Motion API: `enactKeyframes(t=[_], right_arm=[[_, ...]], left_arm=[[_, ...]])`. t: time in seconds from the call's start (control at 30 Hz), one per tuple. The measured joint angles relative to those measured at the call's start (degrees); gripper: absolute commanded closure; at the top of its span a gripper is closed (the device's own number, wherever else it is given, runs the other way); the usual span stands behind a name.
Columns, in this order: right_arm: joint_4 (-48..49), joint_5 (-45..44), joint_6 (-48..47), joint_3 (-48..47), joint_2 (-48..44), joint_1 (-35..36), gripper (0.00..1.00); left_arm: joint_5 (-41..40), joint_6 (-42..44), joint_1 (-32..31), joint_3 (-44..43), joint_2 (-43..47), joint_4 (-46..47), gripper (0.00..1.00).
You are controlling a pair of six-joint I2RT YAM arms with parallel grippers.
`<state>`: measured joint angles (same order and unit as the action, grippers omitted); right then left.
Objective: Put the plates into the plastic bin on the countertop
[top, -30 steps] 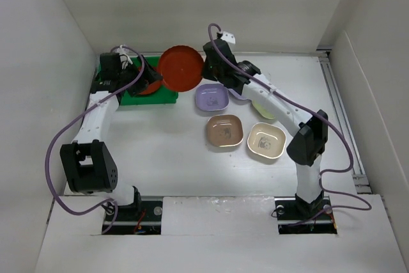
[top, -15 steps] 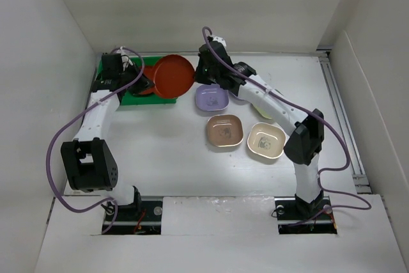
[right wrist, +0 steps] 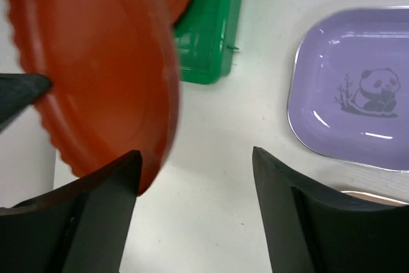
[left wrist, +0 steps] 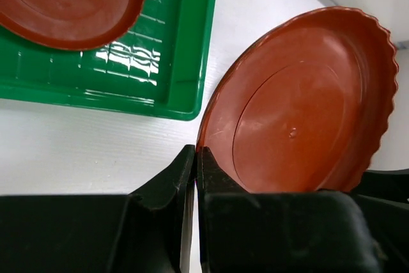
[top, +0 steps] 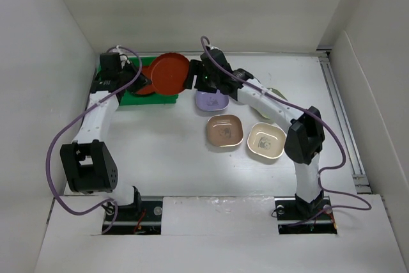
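Note:
A round red-brown plate (top: 170,73) hangs tilted over the right end of the green plastic bin (top: 156,99). My left gripper (left wrist: 195,158) is shut on its near rim (left wrist: 307,107). My right gripper (right wrist: 195,164) stands open just right of the plate (right wrist: 96,75), its left finger close to the rim and nothing between the fingers. A second red-brown plate (left wrist: 64,4) lies inside the bin (left wrist: 185,43). A lavender plate (right wrist: 351,87) with a panda print sits on the countertop to the right.
On the white countertop lie the lavender dish (top: 211,99), a tan dish (top: 224,130) and a cream dish (top: 266,140). White walls close in the left, back and right sides. The right arm stretches over the area behind the cream dish.
The red-brown plate moved left and down toward the bin. My left gripper shut on its rim, and my right gripper opened and let go of it.

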<state>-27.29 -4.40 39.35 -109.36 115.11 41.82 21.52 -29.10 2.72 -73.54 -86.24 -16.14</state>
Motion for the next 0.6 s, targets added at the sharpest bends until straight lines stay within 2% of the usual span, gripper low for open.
enactKeyframes(t=[0.13, 0.27, 0.33, 0.5, 0.6], right_arm=[[1.0, 0.3, 0.1, 2.5, 0.0, -1.0, 0.21], [2.4, -1.0, 0.4, 4.7, -0.6, -2.1, 0.18], [3.7, -1.5, 0.4, 8.3, -2.7, -2.5, 0.15], [3.4, -1.7, -0.2, 21.4, -13.7, -6.1, 0.14], [3.6, -1.5, -0.8, 25.7, -20.2, -9.0, 0.14]], left_arm=[[-2.9, -1.8, -0.1, 0.0, 1.4, 0.3, 1.0], [-7.3, -4.0, -0.4, -3.1, -0.4, -3.3, 1.0], [-9.5, -4.6, -0.4, -7.5, -4.2, -5.4, 1.0], [-17.0, -5.8, 2.9, -18.9, -17.9, -5.9, 1.0], [-19.2, -5.9, 4.3, -23.9, -25.6, -6.2, 1.0]])
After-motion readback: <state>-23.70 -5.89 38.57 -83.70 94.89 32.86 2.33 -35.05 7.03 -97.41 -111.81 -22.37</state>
